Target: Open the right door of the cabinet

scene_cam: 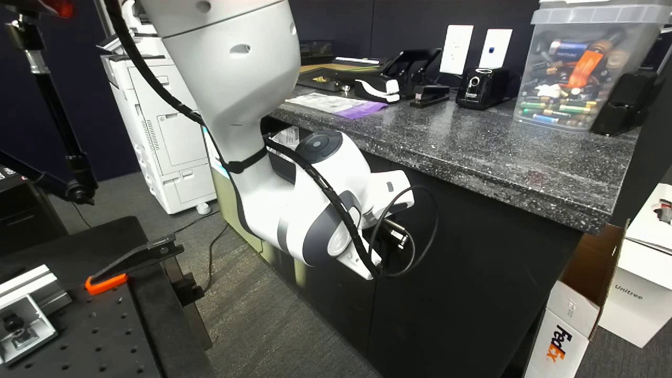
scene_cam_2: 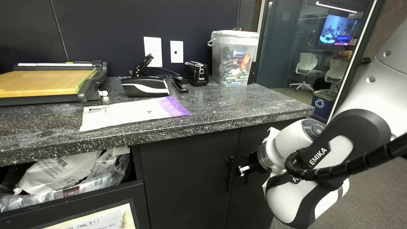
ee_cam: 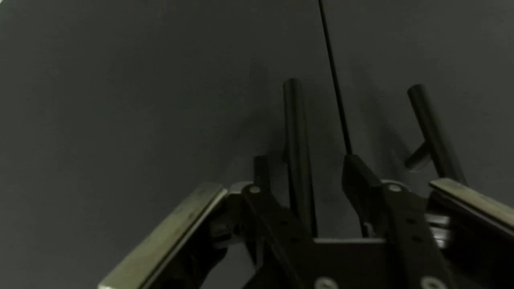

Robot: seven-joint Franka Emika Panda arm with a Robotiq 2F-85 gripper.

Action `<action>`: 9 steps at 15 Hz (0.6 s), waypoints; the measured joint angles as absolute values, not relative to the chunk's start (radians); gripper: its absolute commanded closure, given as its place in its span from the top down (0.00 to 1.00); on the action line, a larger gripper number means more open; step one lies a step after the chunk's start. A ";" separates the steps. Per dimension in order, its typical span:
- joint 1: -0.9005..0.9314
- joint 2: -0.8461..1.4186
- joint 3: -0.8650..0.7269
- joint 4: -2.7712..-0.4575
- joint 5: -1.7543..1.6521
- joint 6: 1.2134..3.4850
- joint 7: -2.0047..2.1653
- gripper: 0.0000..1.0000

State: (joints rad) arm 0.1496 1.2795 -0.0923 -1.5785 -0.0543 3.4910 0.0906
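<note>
The black cabinet with a speckled grey top (scene_cam: 499, 152) (scene_cam_2: 222, 106) shows in both exterior views. Its right door (scene_cam: 462, 294) (scene_cam_2: 251, 206) looks flat and closed. My gripper (scene_cam: 395, 234) (scene_cam_2: 243, 170) is at that door's thin black bar handle (scene_cam_2: 246, 180). In the wrist view, which looks upside down, my gripper (ee_cam: 306, 156) is open. The right door's handle (ee_cam: 296, 132) runs between the two fingers, nearer the left one, with gaps on both sides. The twin left door (scene_cam_2: 187, 178) has its handle (scene_cam_2: 229, 173) across the seam; it also shows in the wrist view (ee_cam: 435, 136).
A FedEx box (scene_cam: 556, 336) stands by the cabinet's right end. A black perforated table (scene_cam: 94, 336) stands opposite the cabinet front. A cable (scene_cam: 434, 231) loops around the gripper. The counter edge (scene_cam: 472, 184) overhangs the doors. A bay holds plastic bags (scene_cam_2: 63, 175).
</note>
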 measured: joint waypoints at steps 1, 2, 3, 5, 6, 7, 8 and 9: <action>0.140 1.283 -0.083 -1.574 -0.054 3.491 0.080 0.12; 0.133 1.284 -0.075 -1.573 -0.055 3.491 0.072 0.05; 0.125 1.284 -0.066 -1.573 -0.055 3.491 0.067 0.01; 0.107 1.284 -0.056 -1.573 -0.056 3.492 0.054 0.02; 0.099 1.284 -0.047 -1.573 -0.057 3.492 0.048 0.04; 0.089 1.281 -0.037 -1.577 -0.058 3.492 0.040 0.04; 0.078 1.276 -0.025 -1.585 -0.060 3.490 0.030 0.04; 0.057 1.265 -0.006 -1.601 -0.073 3.484 0.019 0.04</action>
